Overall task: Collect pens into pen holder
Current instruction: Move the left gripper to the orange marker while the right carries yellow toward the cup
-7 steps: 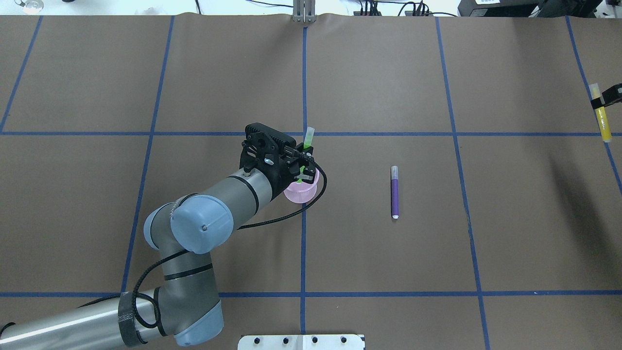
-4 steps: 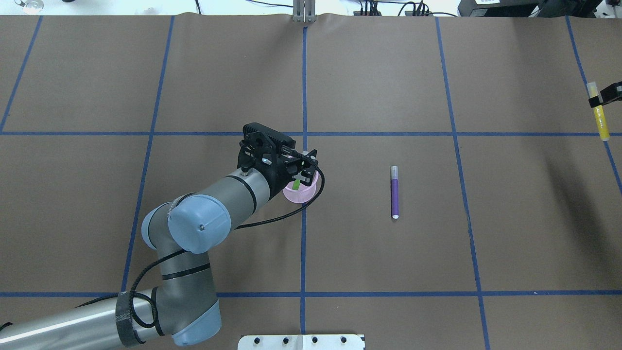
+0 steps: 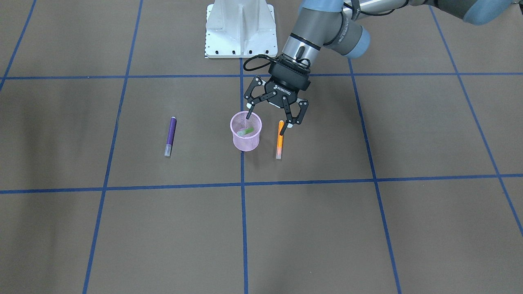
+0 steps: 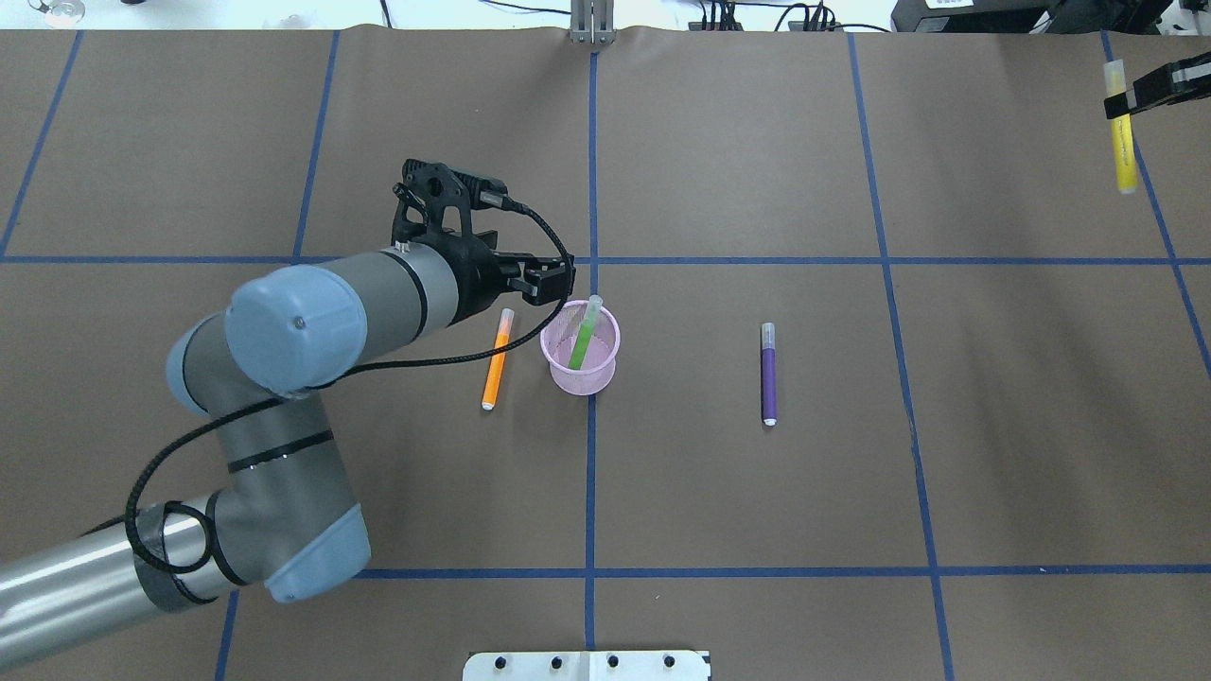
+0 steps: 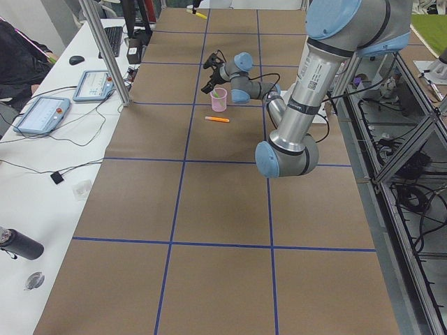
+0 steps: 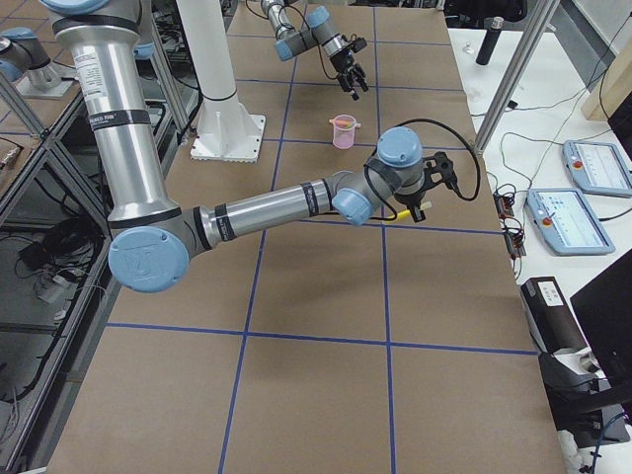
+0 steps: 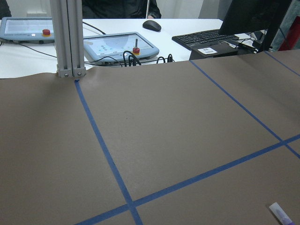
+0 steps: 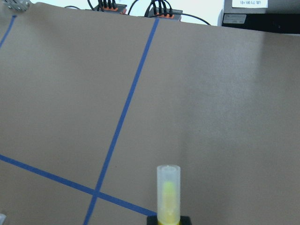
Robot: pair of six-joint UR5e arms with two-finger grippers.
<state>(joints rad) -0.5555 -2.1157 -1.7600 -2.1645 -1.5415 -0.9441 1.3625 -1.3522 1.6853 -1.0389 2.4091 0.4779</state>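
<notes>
The left gripper [image 3: 265, 122] hangs spread and empty just over the far-left rim of the pink wire-mesh pen holder [image 4: 580, 364]. That fits an arm that has let go of the green pen. The green pen [image 4: 582, 339] stands inside, and since it is longer than the cup is deep, it tilts with its pale cap poking over the far rim.

2 pens lie flat on the table [image 4: 757, 492], both pointing near to far. The orange pen [image 4: 497, 359] is just left of the holder and the purple pen [image 4: 768, 374] is well apart on its right.

The right gripper [image 4: 1118, 102] pinches the yellow pen [image 4: 1123, 151] just below its translucent cap, far off at the right edge. The body hangs free below the grip, which would suit a tip-first drop.

So 1 of 4 is collected.
</notes>
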